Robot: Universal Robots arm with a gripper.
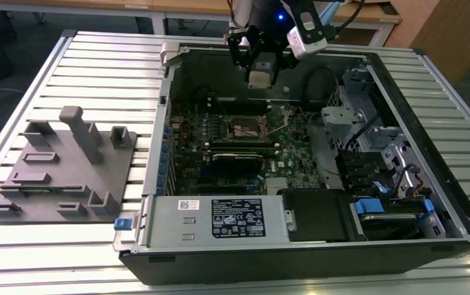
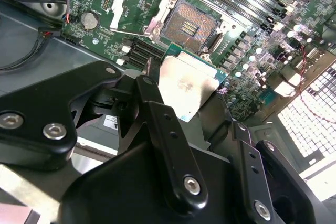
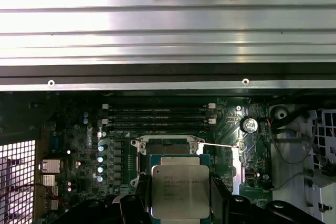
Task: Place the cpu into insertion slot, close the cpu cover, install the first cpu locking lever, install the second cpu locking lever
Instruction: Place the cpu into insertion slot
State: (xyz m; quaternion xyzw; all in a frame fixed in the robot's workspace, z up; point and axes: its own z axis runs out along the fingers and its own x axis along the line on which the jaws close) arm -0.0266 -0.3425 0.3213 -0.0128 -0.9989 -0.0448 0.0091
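Gripper (image 1: 261,69): clamped on the cpu (image 1: 261,78), held in the air over the far part of the open case (image 1: 301,261), clear of the board.

Second wrist view: black fingers (image 2: 157,103) press on opposite edges of the cpu (image 2: 189,83), which hangs tilted. The slot (image 2: 190,23) is beyond it, uncovered, with its dark centre and silver rim exposed. A coin cell (image 2: 89,20) sits near the slot.

First wrist view: the cpu (image 3: 180,190) shows its flat metal top and overlaps the near side of the slot (image 3: 170,148). Memory slots (image 3: 157,114) run just past the slot.

Exterior view: the slot (image 1: 247,128) sits mid-board, nearer the camera than the held cpu and well apart from it. A grey fixture (image 1: 63,166) rests on the slatted table (image 1: 95,67), at the exterior view's left of the case.
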